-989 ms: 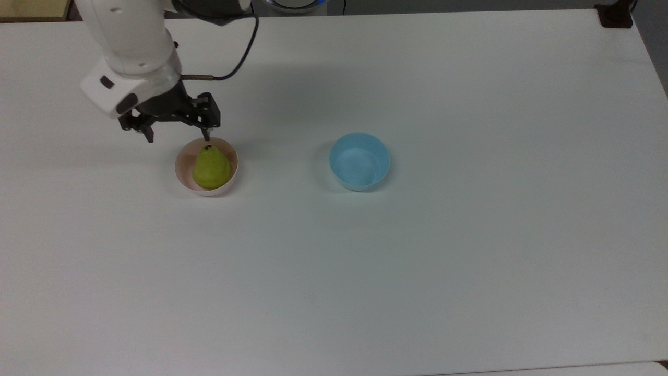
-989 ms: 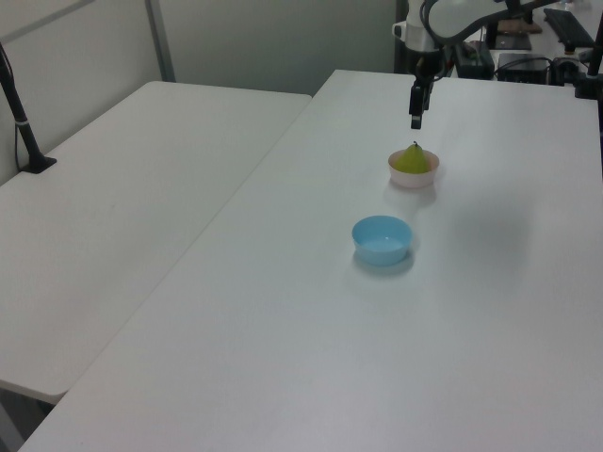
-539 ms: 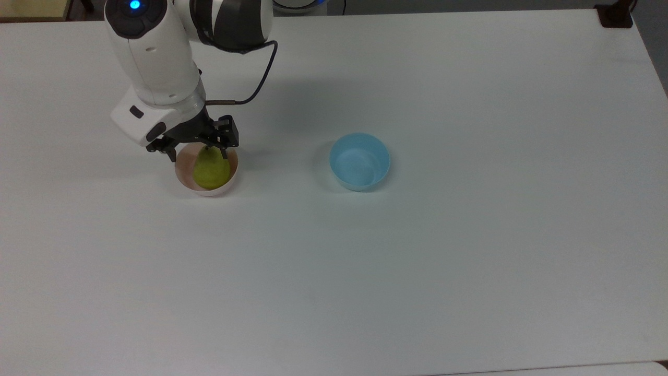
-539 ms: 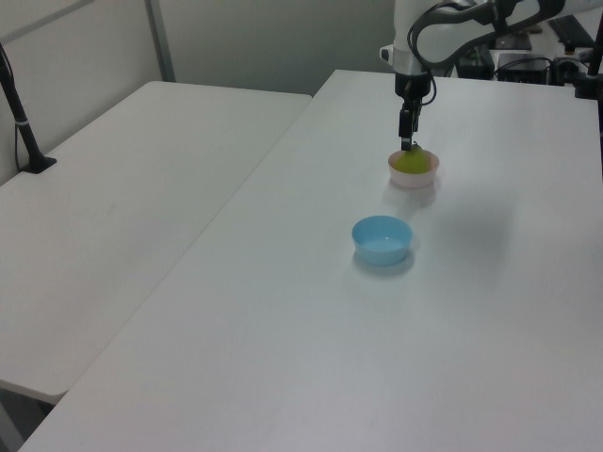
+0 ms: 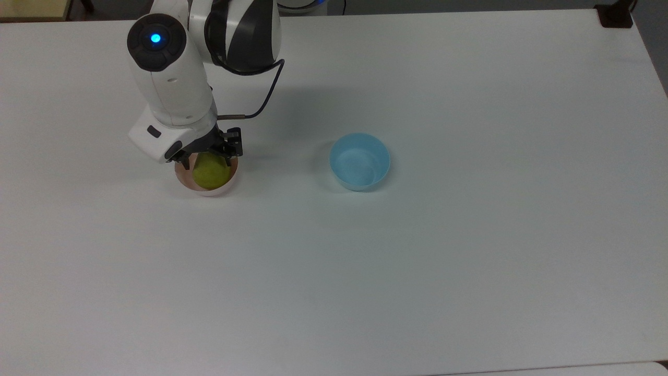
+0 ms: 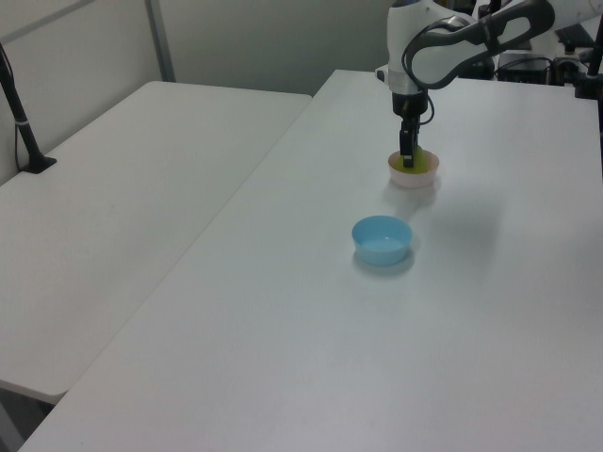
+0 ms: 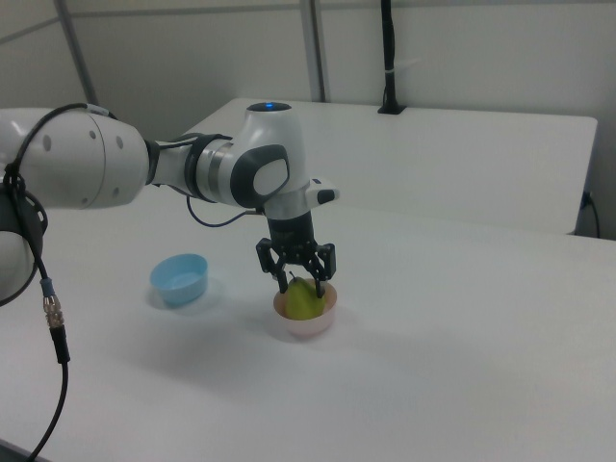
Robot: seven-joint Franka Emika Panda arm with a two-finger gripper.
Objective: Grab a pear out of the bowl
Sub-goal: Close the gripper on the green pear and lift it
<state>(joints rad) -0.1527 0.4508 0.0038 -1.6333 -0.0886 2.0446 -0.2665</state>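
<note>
Top view: pear [image 5: 210, 174] sits in pink bowl [image 5: 180, 180]; gripper [image 5: 205, 158] spread open over the pear's top. Blue bowl [image 5: 359, 161] well apart from pink bowl.
Left view: gripper [image 6: 407, 160] low over pink bowl [image 6: 415, 175].
Right view: fingers [image 7: 327, 272] straddle pear [image 7: 305, 300], not closed.

The top view looked straight down; the left and right views looked over the counter [image 5: 469, 261] from different sides, sharing both bowls.
</note>
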